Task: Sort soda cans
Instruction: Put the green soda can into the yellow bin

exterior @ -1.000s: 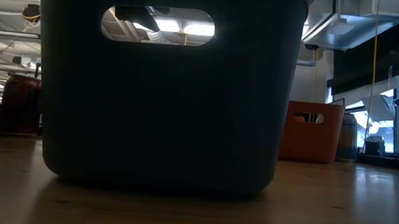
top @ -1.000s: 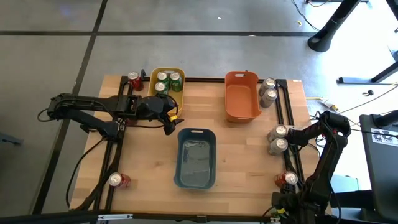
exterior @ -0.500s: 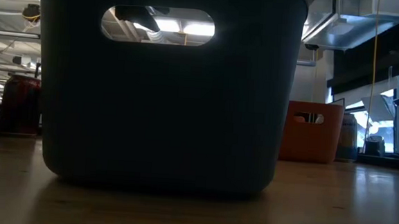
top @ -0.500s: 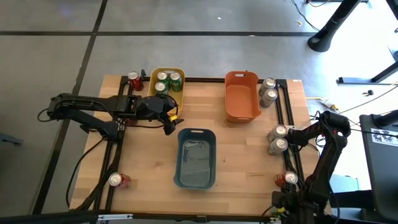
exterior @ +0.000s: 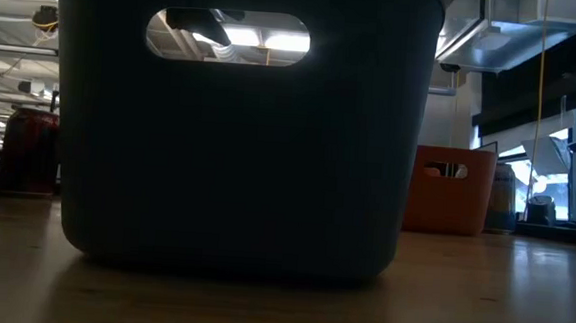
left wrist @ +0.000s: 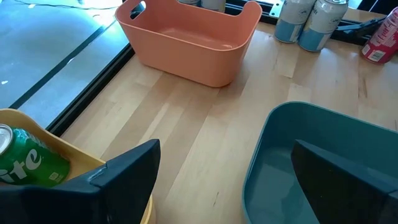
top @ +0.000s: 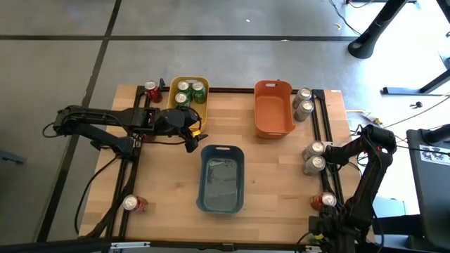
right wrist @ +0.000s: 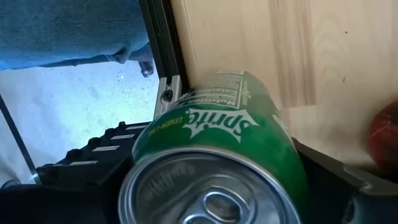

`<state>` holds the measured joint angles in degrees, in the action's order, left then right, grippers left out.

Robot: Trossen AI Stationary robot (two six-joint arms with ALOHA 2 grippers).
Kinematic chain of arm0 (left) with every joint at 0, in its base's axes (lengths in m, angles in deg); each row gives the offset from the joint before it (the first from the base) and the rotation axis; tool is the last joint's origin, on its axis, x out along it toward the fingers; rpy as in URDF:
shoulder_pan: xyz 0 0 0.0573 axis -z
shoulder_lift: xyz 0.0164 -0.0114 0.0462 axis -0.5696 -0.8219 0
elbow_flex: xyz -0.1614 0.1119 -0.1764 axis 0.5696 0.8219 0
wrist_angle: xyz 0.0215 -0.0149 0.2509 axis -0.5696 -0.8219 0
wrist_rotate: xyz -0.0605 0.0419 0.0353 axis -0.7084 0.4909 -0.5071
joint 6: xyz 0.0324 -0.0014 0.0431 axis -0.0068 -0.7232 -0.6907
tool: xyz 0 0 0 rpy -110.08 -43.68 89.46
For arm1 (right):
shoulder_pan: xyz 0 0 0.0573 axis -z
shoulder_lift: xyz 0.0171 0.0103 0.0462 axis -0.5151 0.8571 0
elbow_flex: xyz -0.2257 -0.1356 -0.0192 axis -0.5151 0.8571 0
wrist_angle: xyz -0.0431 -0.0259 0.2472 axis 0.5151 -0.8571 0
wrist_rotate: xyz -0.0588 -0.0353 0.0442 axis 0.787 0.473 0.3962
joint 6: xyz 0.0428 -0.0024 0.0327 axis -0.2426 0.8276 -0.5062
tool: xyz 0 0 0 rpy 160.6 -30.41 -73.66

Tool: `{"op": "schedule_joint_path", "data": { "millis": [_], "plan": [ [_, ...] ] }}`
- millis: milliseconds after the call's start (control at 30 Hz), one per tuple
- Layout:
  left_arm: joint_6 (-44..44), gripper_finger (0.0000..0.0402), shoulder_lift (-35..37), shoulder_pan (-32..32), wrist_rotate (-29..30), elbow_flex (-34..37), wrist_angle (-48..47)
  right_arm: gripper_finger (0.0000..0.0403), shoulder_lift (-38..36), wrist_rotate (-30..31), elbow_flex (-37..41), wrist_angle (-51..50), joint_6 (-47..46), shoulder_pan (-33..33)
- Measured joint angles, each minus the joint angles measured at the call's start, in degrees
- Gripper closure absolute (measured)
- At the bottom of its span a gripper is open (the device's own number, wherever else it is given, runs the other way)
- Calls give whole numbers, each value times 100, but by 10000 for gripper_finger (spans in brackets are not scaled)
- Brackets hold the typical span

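The left arm reaches flat and nearly straight across the desk [top: 162,176] from its left edge. Its wrist ends just past the far left corner of the blue bin [top: 221,179]. The left end effector [top: 191,138] hangs there with its two dark fingers [left wrist: 130,171] spread wide and nothing between them, between the blue bin and the yellow bin [top: 188,82].

The right arm is folded at the desk's right edge, to the right of the blue bin, with its forearm pointing in toward the desk. The right end effector [top: 333,154] sits near a red can there. In its wrist view a green can [right wrist: 217,130] fills the space in front of it, silver top toward the camera. Whether the end effector has closed on that can cannot be told.

Three green cans [top: 188,92] stand in the yellow bin, beyond the blue bin's far left corner, with a red can [top: 152,91] just outside it. The orange bin [top: 273,126], beyond the blue bin's far right corner, has two silver-grey cans [top: 304,102] beside it. One red can [top: 133,204] lies well left of the blue bin's near end and another red can [top: 325,202] well to its right.
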<state>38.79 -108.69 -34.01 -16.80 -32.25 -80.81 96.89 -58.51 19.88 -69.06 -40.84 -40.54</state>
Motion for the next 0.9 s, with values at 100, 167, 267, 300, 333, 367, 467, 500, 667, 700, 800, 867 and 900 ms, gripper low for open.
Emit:
{"op": "schedule_joint_path", "data": {
  "millis": [100, 167, 267, 300, 333, 367, 467, 500, 667, 700, 800, 867, 900],
  "plan": [
    [1, 54, 0, 0, 0, 0, 0, 83, 17, -49, -66, -42, -100, 78],
    [1, 54, 0, 0, 0, 0, 0, 83, 17, -26, -127, -23, -101, 117],
    [2, 54, 0, 0, 0, 0, 0, 84, -4, 54, -261, -65, -96, 305],
    [0, 54, 0, 0, 0, 0, 0, 84, -5, 93, -326, -71, -58, 362],
    [0, 54, 0, 0, 0, 0, 0, 84, -5, 160, -396, -85, 36, 424],
    [0, 54, 0, 0, 0, 0, 0, 85, -8, 235, -461, -116, 134, 501],
    [0, 54, 0, 0, 0, -2, 0, 85, -20, 474, -580, -181, 474, 762],
    [-7, 54, 0, 0, 0, -2, 0, 85, -23, 559, -616, -191, 602, 851],
    [-109, 54, 0, 0, 0, -2, 0, 88, -57, 702, -910, -445, 1240, 1333],
    [-123, 54, 0, 0, 0, -2, 0, 88, -57, 732, -980, -571, 1389, 1429],
    [-129, 54, 0, 0, 0, -2, -7, 88, -57, 844, -1244, -950, 1854, 1729],
    [-129, 54, 0, 0, 0, -2, -47, 89, -57, 947, -1476, -1400, 2152, 1947],
    [-120, 54, 0, 0, 0, -2, -66, 90, -57, 1042, -1597, -1619, 2325, 2058]
  ]
}}
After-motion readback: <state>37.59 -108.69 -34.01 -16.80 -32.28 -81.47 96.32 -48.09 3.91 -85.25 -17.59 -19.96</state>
